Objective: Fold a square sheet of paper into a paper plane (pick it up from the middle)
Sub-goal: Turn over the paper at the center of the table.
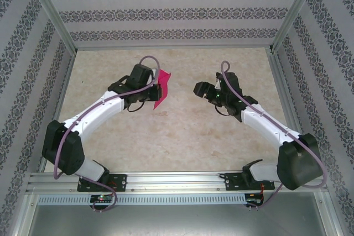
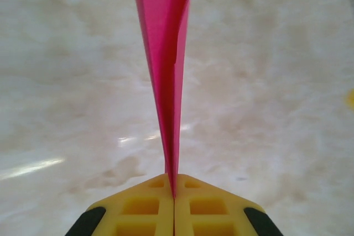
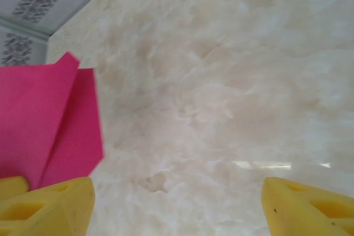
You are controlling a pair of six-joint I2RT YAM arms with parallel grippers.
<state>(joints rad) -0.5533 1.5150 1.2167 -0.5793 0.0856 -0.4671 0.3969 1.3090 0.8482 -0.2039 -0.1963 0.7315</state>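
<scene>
At 11 o'clock above the counter (image 1: 182,136), left fingers (image 2: 149,205) are pinching the part-folded sheet (image 2: 166,70); right fingers (image 3: 301,203) are gaping open.

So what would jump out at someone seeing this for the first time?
The bright pink paper, already folded, stands out vividly against the pale marbled table, a little left of centre. The left gripper pinches it between shut yellow jaws. The right gripper hangs wide open just to the paper's right, holding nothing.
</scene>
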